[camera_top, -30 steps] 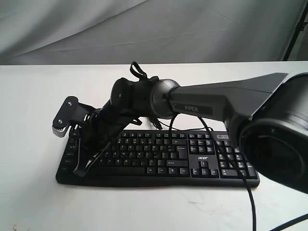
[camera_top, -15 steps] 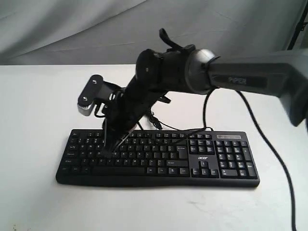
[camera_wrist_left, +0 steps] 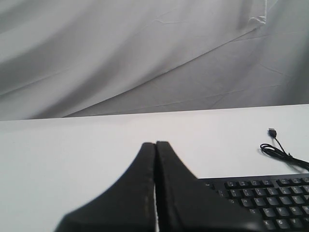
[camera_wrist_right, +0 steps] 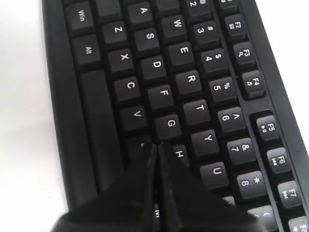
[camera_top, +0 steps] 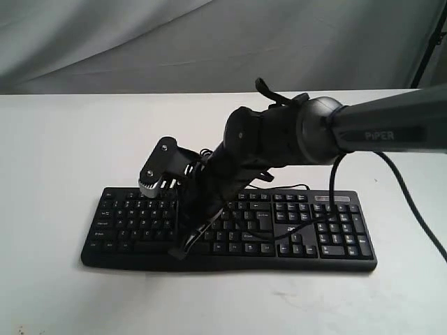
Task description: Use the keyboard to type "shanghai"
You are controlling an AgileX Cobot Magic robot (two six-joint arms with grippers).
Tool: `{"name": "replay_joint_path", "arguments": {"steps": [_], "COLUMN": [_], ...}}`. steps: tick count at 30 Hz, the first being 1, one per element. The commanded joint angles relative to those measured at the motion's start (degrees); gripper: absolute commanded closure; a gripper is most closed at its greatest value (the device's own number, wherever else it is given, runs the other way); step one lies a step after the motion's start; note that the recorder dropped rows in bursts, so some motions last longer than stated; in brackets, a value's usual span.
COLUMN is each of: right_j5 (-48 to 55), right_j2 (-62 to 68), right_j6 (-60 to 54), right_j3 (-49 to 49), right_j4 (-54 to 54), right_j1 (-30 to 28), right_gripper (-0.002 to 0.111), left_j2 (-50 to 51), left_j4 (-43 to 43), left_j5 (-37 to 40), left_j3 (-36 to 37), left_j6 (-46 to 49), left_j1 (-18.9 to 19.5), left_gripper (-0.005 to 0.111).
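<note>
The black keyboard [camera_top: 140, 216] lies across the white table [camera_top: 56, 139], with its acer logo by the number pad. My right gripper [camera_top: 181, 250] reaches over from the right and slants down onto the letter keys, jaws pressed together and holding nothing. In the right wrist view the right gripper [camera_wrist_right: 157, 145] has its tip just below the G key [camera_wrist_right: 170, 124] and beside the H key [camera_wrist_right: 180, 154], partly covering the key under it. My left gripper [camera_wrist_left: 155, 143] is shut and empty over bare table, with the keyboard's corner [camera_wrist_left: 270, 200] beside it. It is out of the exterior view.
The keyboard's thin black cable [camera_wrist_left: 280, 153] curls on the table behind it and ends in a loose USB plug [camera_wrist_left: 272, 131]. A grey cloth backdrop [camera_top: 209, 42] hangs behind the table. The right arm's own cable [camera_top: 338, 202] dangles over the number pad.
The right gripper was at the keyboard's left end, then lifted and swung right. It now sits lower over the middle letter keys, near G and H.
</note>
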Motion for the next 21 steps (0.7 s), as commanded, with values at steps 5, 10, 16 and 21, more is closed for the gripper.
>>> {"name": "replay_joint_path", "arguments": {"steps": [5, 10, 16, 21], "right_j5": [-1.1, -1.1, -1.1, -2.5], "right_j2": [1.32, 2.92, 1.91, 0.62], "right_j6": [-0.86, -1.11, -1.16, -1.16], "right_j3": [0.27, 0.27, 0.27, -0.89], "right_j4": [0.91, 1.79, 1.79, 1.79], "right_j1": [-0.15, -0.15, -0.15, 0.21], "right_gripper": [0.108, 0.108, 0.108, 0.108], "left_j2": [-0.14, -0.14, -0.14, -0.14], "left_j4": [0.0, 0.0, 0.0, 0.0], "left_j5": [-0.34, -0.34, -0.34, -0.34], "left_j3": [0.1, 0.1, 0.1, 0.1], "left_j6": [-0.15, -0.15, -0.15, -0.15], "left_j1": [-0.37, -0.37, -0.37, -0.37], "left_gripper": [0.107, 0.107, 0.107, 0.107]}}
